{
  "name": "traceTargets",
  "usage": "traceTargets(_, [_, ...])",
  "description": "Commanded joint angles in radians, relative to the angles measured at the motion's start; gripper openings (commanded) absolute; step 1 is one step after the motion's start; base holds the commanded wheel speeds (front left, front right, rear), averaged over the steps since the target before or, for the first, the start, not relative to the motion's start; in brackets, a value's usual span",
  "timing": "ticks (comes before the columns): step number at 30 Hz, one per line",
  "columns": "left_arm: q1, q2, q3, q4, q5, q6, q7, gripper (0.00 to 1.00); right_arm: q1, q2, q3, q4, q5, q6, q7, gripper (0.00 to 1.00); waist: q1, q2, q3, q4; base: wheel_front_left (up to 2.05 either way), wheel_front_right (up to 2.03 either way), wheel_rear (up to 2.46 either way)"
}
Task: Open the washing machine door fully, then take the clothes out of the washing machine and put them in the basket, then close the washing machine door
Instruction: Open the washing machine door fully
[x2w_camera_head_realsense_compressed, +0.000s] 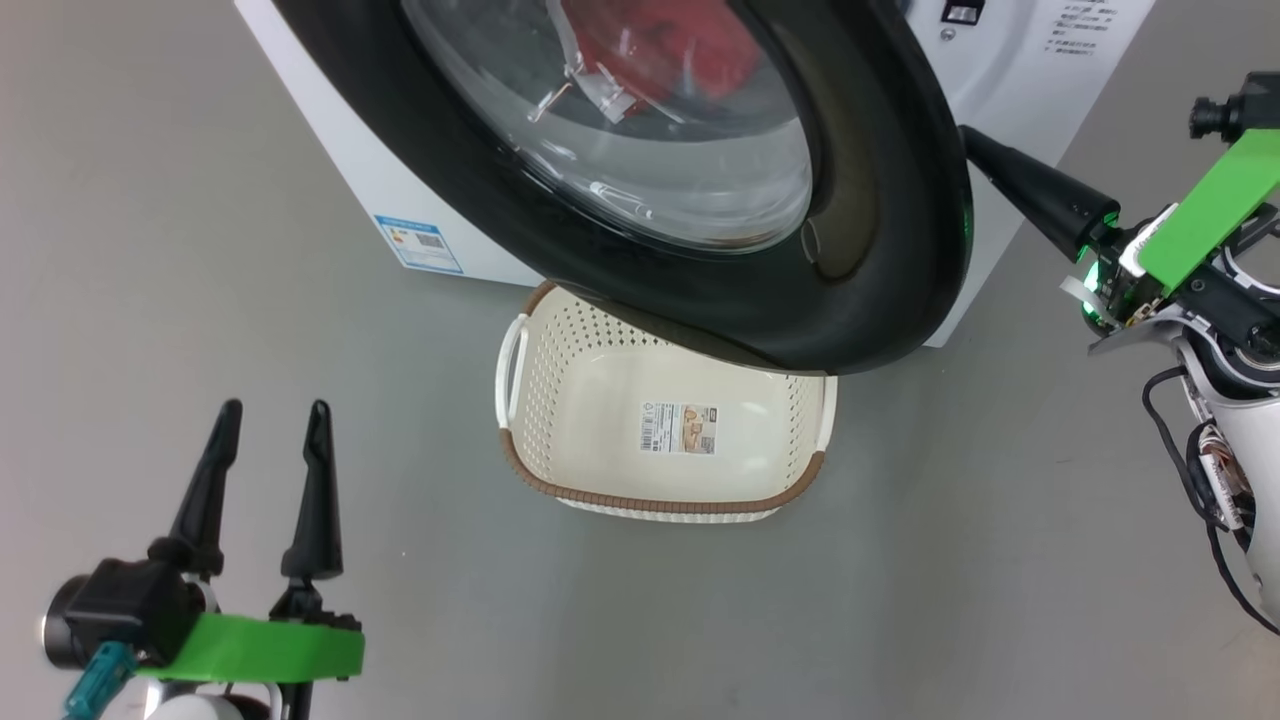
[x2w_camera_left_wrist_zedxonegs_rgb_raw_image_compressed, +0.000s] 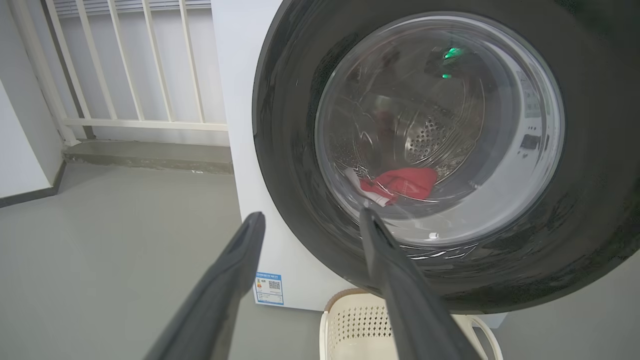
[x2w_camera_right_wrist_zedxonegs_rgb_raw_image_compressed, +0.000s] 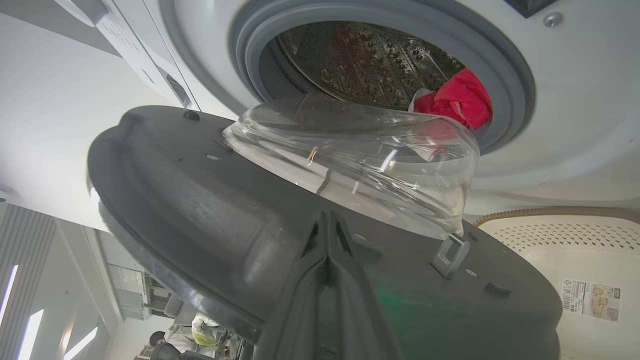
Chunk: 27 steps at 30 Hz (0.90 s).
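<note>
Smooth grey floor all round. A white barred railing stands on a low grey ledge, beside a white wall.

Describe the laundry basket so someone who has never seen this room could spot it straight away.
Find the white washing machine with its big round black door swung partly open. On the grey floor beneath that door sits the basket. Unlike its smooth neighbours, it is cream perforated plastic with a brown woven-look rim, white side handles and a sticker on its base.
</note>
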Motion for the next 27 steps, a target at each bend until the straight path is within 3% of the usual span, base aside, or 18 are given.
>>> traceTargets(1, [0.004, 0.029, 0.035, -0.02, -0.001, -0.003, -0.008, 1.0, 0.024, 0.008, 0.005, -0.031, -0.004, 0.002, 0.013, 0.0, 0.0, 0.0, -0.005, -0.004, 0.0, 0.0, 0.0])
traceTargets(11, [0.014, 0.03, 0.042, -0.025, -0.002, -0.003, -0.008, 1.0, 0.062, -0.002, -0.048, -0.141, -0.065, 0.002, -0.06, 0.04, 0.0, 0.0, -0.018, -0.026, 0.0, 0.0, 0.0])
traceTargets(13, [0.015, 0.03, 0.042, -0.026, -0.002, -0.003, -0.008, 1.0, 0.073, -0.005, -0.058, -0.167, -0.071, 0.002, -0.072, 0.15, 0.0, 0.0, -0.019, -0.031, 0.0, 0.0, 0.0])
traceTargets(16, [0.016, 0.032, 0.042, -0.027, -0.002, -0.003, -0.008, 1.0, 0.094, -0.014, -0.065, -0.211, -0.092, 0.002, -0.092, 0.43, 0.0, 0.0, -0.02, -0.038, 0.0, 0.0, 0.0])
traceTargets(17, [0.017, 0.032, 0.042, -0.028, -0.002, -0.003, -0.008, 1.0, 0.103, -0.017, -0.067, -0.227, -0.1, 0.002, -0.1, 0.65, 0.0, 0.0, -0.02, -0.04, 0.0, 0.0, 0.0])
traceTargets(18, [0.018, 0.033, 0.042, -0.028, -0.002, -0.003, -0.008, 1.0, 0.112, -0.02, -0.069, -0.246, -0.106, 0.002, -0.109, 1.0, 0.0, 0.0, -0.02, -0.042, 0.0, 0.0, 0.0])
traceTargets(27, [0.023, 0.037, 0.046, -0.031, -0.002, -0.003, -0.008, 1.0, 0.224, -0.054, -0.072, -0.396, -0.194, 0.002, -0.242, 1.0, 0.0, 0.0, -0.026, -0.054, 0.0, 0.0, 0.0])
